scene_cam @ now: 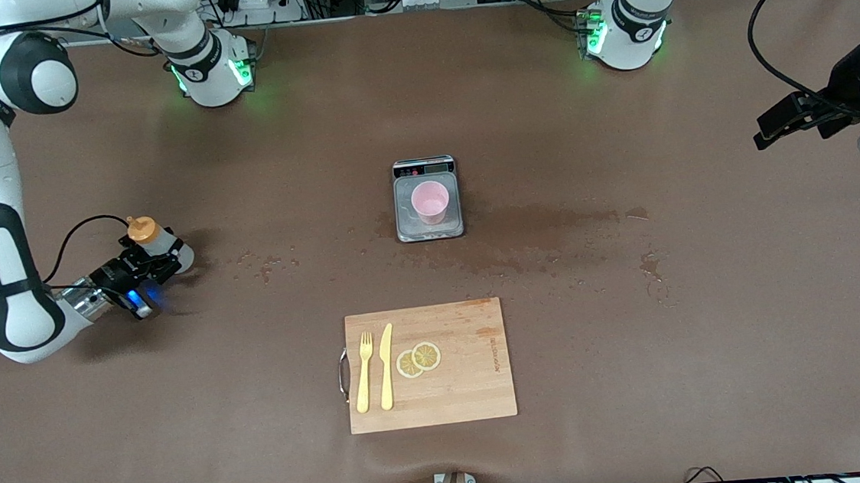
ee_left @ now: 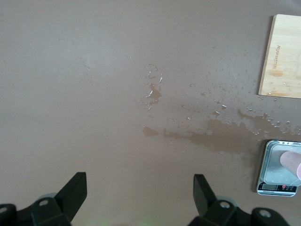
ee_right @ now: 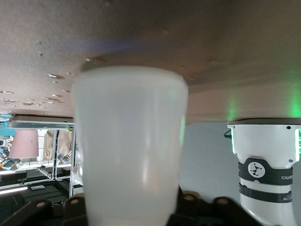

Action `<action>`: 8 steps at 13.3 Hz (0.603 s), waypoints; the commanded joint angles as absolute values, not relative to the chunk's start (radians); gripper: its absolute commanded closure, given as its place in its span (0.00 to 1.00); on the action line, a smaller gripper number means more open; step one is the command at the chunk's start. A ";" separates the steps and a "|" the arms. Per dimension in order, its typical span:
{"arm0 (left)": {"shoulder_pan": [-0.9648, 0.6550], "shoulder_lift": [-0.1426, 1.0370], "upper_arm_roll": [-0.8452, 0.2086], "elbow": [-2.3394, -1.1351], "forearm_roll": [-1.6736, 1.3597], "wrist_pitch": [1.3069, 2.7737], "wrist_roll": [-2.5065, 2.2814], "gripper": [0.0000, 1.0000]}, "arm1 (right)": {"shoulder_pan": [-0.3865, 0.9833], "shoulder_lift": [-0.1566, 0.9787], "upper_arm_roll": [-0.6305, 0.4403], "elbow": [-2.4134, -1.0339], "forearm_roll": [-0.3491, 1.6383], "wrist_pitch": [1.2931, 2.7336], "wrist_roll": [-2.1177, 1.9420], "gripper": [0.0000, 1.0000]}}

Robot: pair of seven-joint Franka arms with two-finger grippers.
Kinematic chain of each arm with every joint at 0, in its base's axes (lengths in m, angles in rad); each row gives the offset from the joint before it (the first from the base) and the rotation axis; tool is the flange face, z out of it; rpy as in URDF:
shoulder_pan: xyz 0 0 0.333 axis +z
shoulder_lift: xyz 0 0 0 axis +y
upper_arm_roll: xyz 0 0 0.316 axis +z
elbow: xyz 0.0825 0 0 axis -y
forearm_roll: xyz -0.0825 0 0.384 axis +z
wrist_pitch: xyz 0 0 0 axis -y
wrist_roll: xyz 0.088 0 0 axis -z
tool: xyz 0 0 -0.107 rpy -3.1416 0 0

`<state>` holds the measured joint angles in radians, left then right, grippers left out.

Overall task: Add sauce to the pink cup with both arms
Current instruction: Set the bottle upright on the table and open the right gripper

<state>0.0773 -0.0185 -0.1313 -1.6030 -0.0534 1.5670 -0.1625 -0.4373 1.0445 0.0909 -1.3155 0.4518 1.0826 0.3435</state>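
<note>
The sauce bottle (scene_cam: 156,242), whitish with an orange nozzle cap (scene_cam: 141,230), stands about upright at the right arm's end of the table. My right gripper (scene_cam: 149,262) is opening around its body, which fills the right wrist view (ee_right: 129,141). The pink cup (scene_cam: 429,200) stands on the steel scale plate (scene_cam: 407,224) at the table's middle. It also shows in the left wrist view (ee_left: 291,162) and the right wrist view (ee_right: 24,143). My left gripper (scene_cam: 770,130) waits in the air over the left arm's end of the table, open and empty (ee_left: 138,181).
A wooden cutting board (scene_cam: 471,376) lies nearer to the camera than the scale, with a yellow fork (scene_cam: 364,371), a yellow knife (scene_cam: 386,366) and two lemon slices (scene_cam: 418,359) on it. Wet patches (scene_cam: 552,236) stain the brown table beside the scale.
</note>
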 commanded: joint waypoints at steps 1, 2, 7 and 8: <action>0.077 -0.021 -0.127 -1.608 -0.072 1.580 -0.146 0.00 | -0.463 1.040 0.106 -1.316 0.460 1.066 0.337 0.00; 0.077 -0.021 -0.127 -1.608 -0.072 1.580 -0.146 0.00 | -0.462 1.032 0.106 -1.310 0.462 1.060 0.353 0.00; 0.078 -0.021 -0.127 -1.608 -0.072 1.580 -0.146 0.00 | -0.457 1.005 0.112 -1.207 0.465 0.979 0.512 0.00; 0.077 -0.021 -0.127 -1.608 -0.072 1.578 -0.146 0.00 | -0.453 1.002 0.115 -1.189 0.465 0.967 0.537 0.00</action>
